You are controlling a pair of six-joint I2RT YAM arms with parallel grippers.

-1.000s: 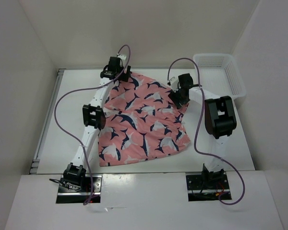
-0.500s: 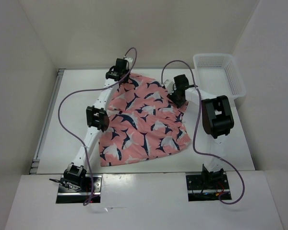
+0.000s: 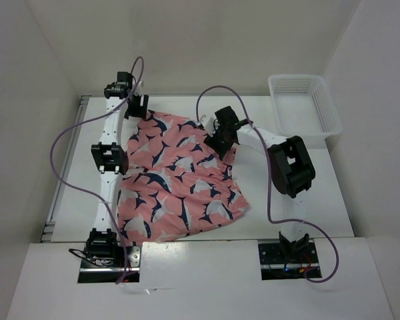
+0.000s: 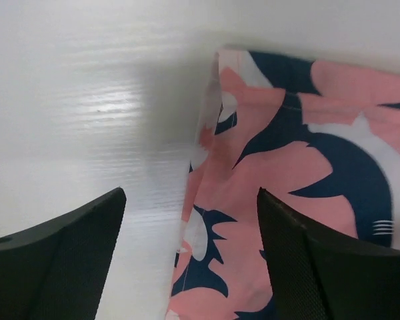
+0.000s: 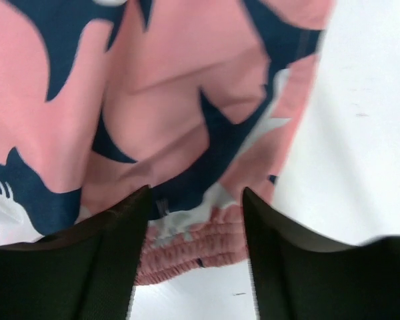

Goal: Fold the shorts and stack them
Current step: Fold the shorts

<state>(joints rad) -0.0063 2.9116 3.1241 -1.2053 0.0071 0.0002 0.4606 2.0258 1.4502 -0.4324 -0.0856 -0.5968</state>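
Note:
The coral-pink shorts with navy-and-white sharks lie spread out flat on the white table. My left gripper hovers over their far left corner. In the left wrist view it is open, its fingers straddling the side hem of the shorts, one over bare table and one over fabric. My right gripper is at the far right corner. In the right wrist view it stands open over the gathered elastic waistband, nothing pinched.
A white mesh basket stands at the back right corner of the table. The white table has walls on three sides. Purple cables loop over both arms.
The shorts have slid to the left and a little toward the front. Both arms swung left with them, the left gripper now further left at the back corner.

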